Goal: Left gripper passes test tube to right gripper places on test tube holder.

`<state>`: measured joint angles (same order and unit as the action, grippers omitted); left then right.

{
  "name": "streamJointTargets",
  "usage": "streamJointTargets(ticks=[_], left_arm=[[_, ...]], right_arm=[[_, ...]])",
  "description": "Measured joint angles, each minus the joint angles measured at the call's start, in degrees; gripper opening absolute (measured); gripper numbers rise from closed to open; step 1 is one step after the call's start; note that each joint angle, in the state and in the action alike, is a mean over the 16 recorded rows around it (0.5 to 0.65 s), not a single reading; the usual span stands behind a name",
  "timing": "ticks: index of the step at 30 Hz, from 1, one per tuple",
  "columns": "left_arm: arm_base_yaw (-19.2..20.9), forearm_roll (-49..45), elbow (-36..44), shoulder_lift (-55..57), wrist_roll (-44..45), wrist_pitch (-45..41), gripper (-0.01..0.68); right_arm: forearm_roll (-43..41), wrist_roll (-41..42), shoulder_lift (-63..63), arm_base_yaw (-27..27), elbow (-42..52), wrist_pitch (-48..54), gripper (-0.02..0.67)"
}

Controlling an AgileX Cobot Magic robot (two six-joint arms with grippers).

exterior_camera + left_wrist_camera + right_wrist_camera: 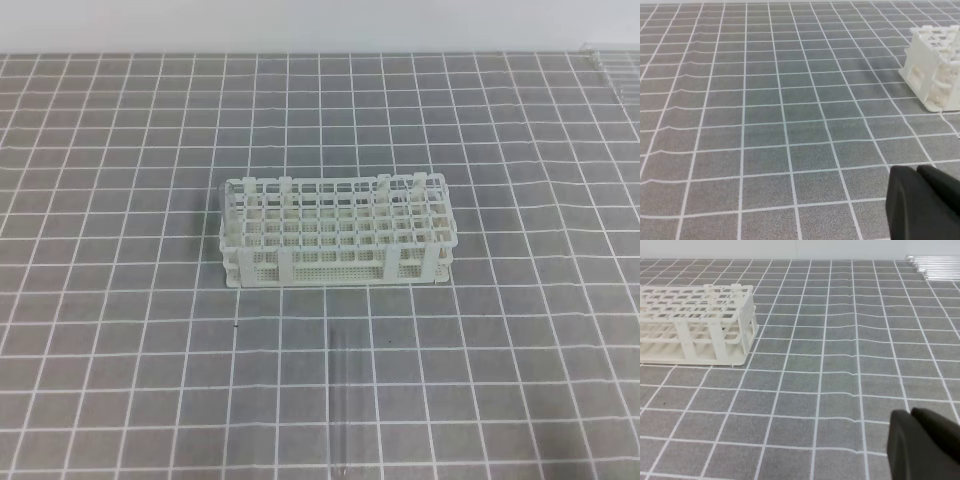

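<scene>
Left claw (925,205) (wrist view only), tube (336,400) overhead.

No legible text, label, brand, number or sign appears in any of the three views. The white test tube holder (338,232) carries no readable marking on its grid top or lattice sides. The grey cloth with the white grid lines (120,380) shows lines only, with no printed characters. The black gripper parts at the lower right corner of each wrist view are plain and unmarked where visible.
</scene>
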<state>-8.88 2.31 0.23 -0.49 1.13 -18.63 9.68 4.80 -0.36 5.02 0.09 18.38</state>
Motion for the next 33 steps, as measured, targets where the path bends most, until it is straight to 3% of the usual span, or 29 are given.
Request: streamJointTargets(ticks=[25, 33], left_arm=[[0.0, 0.1, 0.3, -0.8, 0.0, 0.7, 0.000], [0.0, 1.5, 0.3, -1.0, 0.0, 3.0, 0.000]], right_arm=[[0.0, 0.0, 0.0, 0.0, 0.0, -0.1, -0.001], [2.8, 0.0, 0.0, 0.0, 0.0, -4.2, -0.001]])
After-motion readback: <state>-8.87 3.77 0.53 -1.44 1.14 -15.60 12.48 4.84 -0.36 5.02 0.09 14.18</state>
